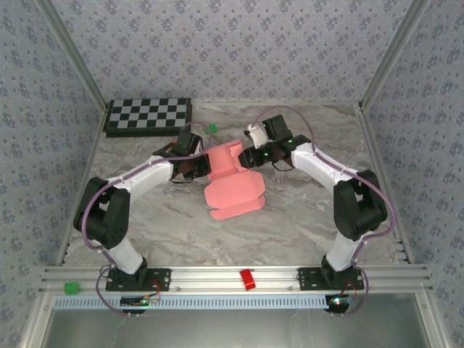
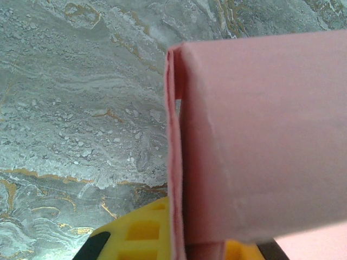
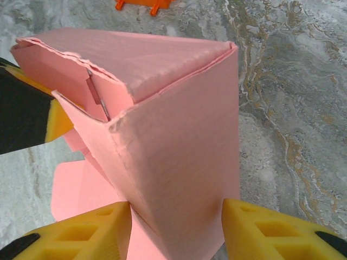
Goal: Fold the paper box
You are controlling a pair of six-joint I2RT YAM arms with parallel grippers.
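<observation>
Bright, even light; faint soft shadows on table [image 1: 304, 217]; paper box [image 2: 260, 141] blurry up close in left wrist view.

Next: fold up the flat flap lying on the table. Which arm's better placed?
Right, likely. The left gripper is shut on the paper box wall, anchoring it; the right gripper straddles it, fingers apart, easier to free for the flap.

This is appearing to be a robotics lab cell: papered walls [image 1: 232, 43] are enclosing the bench [image 1: 304, 225], a checkerboard [image 1: 148, 116] is lying on it, and an aluminium rail [image 1: 217, 276] is carrying the left arm [image 1: 116, 217] and the right arm [image 1: 351, 206].
</observation>
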